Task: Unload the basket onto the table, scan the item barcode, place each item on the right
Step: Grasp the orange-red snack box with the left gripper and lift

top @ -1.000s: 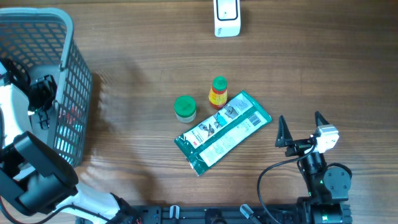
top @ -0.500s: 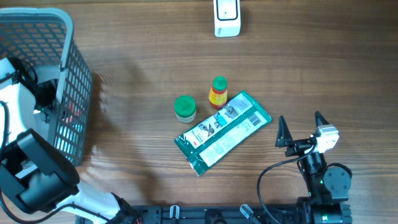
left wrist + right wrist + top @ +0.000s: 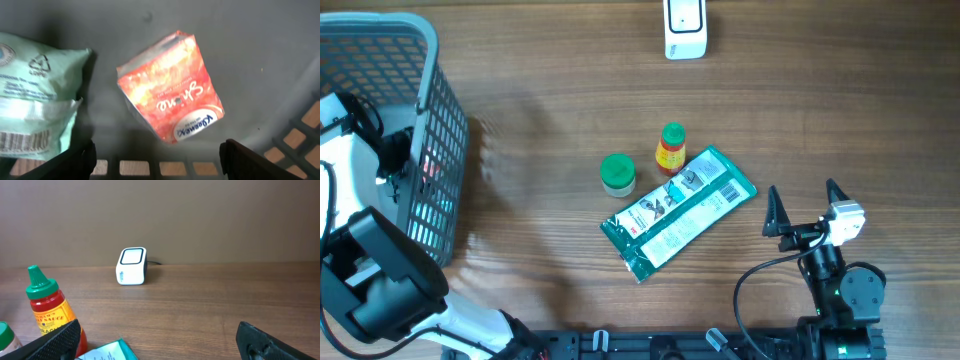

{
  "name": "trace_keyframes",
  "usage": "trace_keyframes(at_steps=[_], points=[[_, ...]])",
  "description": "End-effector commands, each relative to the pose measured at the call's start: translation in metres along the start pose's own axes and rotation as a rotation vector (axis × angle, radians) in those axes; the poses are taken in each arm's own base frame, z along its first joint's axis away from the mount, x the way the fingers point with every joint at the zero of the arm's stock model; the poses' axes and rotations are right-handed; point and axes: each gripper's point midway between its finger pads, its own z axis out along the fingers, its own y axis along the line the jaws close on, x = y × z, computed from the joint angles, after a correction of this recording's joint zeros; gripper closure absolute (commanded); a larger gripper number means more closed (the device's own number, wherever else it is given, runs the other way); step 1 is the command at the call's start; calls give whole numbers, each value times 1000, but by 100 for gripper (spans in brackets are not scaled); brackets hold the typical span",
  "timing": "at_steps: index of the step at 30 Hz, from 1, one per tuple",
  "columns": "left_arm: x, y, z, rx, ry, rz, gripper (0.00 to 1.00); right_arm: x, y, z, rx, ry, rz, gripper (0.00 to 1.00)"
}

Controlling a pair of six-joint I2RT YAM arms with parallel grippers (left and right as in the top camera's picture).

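Basket [image 3: 440,130] at left holding carton [image 3: 170,92] beside bag [image 3: 35,95], jar [image 3: 617,173] left of bottle [image 3: 671,148], pouch [image 3: 678,212] before both, scanner [image 3: 685,28] far behind

Table [image 3: 840,90]: mid-brown wood, fine grain running left to right, darker streaks here and there, matte finish. Fills overhead view edge to edge. Wall [image 3: 225,215]: plain, dull brown-grey, unmarked, rises straight behind table's far edge in right wrist view; junction reads as straight line. Light: soft, even, from above; shadows on table short and faint.
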Motion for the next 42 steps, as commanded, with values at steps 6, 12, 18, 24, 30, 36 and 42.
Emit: trace_keyframes(at_steps=[6,12,18,24,30,36,42], points=[[-24,16,6,-96,-156,89,23,-2,-2,0,14,-8,-7,0],[-20,11,11,-79,-168,106,31,-2,-2,0,14,-8,-7,0],[-17,12,26,-49,-175,116,32,-2,-2,0,13,-8,-7,0],[-17,17,34,-50,-173,106,42,-2,-2,0,14,-8,-7,0],[-17,17,42,-26,-178,106,45,-2,-2,0,14,-8,-7,0],[-14,26,50,-36,-168,106,85,-2,-2,0,13,-8,-7,0],[-14,26,51,-31,-168,108,96,-2,-2,0,14,-8,-7,1]])
